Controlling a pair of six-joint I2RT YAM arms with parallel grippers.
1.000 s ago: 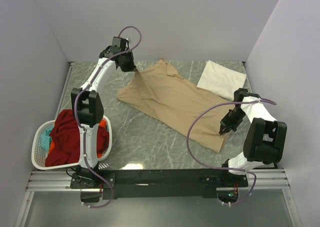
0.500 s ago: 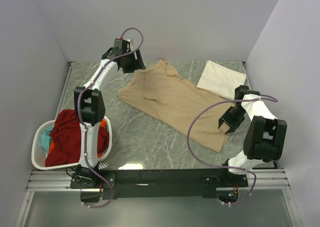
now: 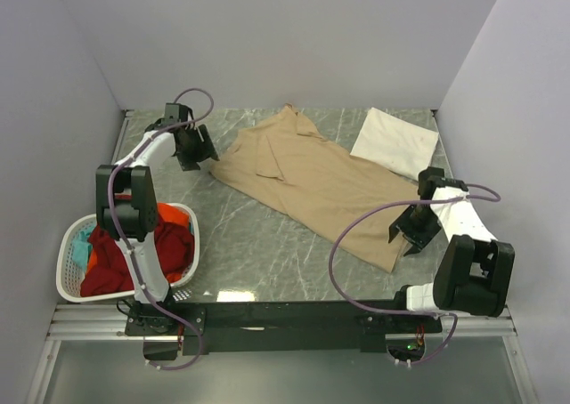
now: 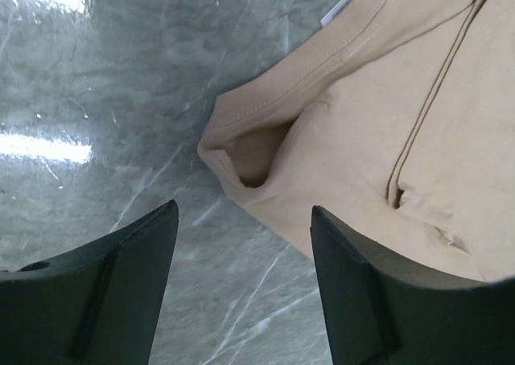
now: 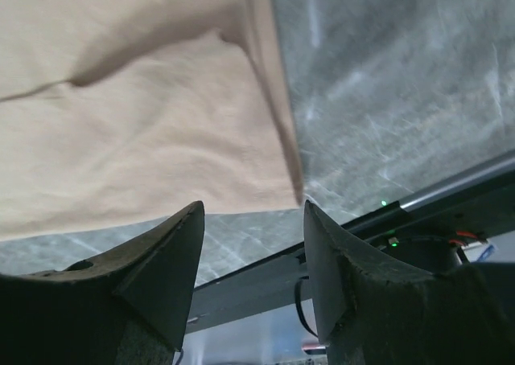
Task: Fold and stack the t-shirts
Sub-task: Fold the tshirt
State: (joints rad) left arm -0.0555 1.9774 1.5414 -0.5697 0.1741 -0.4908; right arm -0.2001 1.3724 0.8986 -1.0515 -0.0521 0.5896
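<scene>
As jaws gape, tan t-shirt ahead, untouched

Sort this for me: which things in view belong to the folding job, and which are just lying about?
Job in hand:
- tan t-shirt, spread on the table
- cream-white folded shirt, at the far right
- red shirt, orange shirt and teal shirt, heaped in the basket

Just lying about:
- white laundry basket
- grey marble table

Grey marble tabletop, plain lilac walls — soft glare
</scene>
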